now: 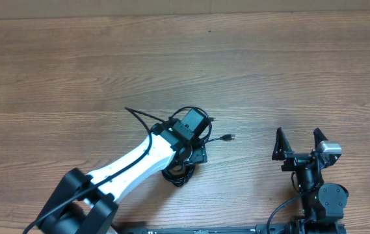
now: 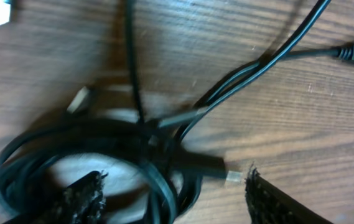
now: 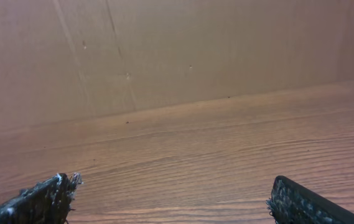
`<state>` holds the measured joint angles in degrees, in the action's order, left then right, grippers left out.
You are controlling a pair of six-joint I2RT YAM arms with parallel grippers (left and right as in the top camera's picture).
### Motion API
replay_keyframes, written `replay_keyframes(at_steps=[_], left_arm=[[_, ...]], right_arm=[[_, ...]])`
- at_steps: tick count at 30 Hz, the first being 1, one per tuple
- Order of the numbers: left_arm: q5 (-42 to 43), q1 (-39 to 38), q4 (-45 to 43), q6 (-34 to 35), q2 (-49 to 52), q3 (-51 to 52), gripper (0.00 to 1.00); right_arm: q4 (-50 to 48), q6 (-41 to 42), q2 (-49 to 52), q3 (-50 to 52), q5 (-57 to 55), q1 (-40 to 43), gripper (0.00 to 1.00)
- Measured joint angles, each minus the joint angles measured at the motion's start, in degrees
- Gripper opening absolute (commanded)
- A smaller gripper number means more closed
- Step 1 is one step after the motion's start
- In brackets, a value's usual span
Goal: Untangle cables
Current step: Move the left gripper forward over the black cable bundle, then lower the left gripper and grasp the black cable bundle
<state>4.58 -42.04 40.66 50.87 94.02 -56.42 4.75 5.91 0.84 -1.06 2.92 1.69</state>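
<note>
A: So, where are the cables [image 1: 218, 138]?

B: In the overhead view they lie on the wooden table [image 1: 171, 52] just below the middle of the frame, bunched in one knot. Most of it is hidden under the left gripper [image 1: 194, 130]. One plug end pokes out to the right, and a coil shows at the lower edge of the gripper.

A: And from the left wrist?

B: The cables [image 2: 152, 143] fill the frame. There is a coil of several turns at lower left, and two strands side by side run to the upper right, where a plug sits at the edge. Two small plugs lie over the coil, one near the right fingertip.

A: What are the fingers doing?

B: The left gripper [image 2: 173, 186] has its fingers spread, one on each side of the tangle at the bottom of the frame. They are not clamped on anything.

A: The other arm?

B: The right gripper [image 1: 298, 144] sits at the lower right of the overhead view, well apart from the knot, with its fingers released and wide. Its wrist view shows only bare table and a cardboard wall [image 3: 195, 50] beyond the right gripper [image 3: 177, 205].
</note>
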Motion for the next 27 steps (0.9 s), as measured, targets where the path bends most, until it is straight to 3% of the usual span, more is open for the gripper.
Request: replay_keyframes(at_steps=[6, 10, 17, 27], left_arm=[[0.0, -0.4, -3.7, 1.0, 3.7, 0.0, 0.52], [0.1, -0.4, -3.9, 1.6, 4.6, 0.0, 0.47], [0.1, -0.3, -4.5, 3.4, 4.7, 0.0, 0.04], [2.7, 2.3, -2.1, 5.6, 4.7, -6.0, 0.04]], right_arm=[[0.0, 0.0, 0.0, 0.0, 0.0, 0.0, 1.0], [0.0, 0.0, 0.0, 0.0, 0.0, 0.0, 1.0], [0.0, 0.0, 0.0, 0.0, 0.0, 0.0, 1.0], [0.0, 0.0, 0.0, 0.0, 0.0, 0.0, 1.0]])
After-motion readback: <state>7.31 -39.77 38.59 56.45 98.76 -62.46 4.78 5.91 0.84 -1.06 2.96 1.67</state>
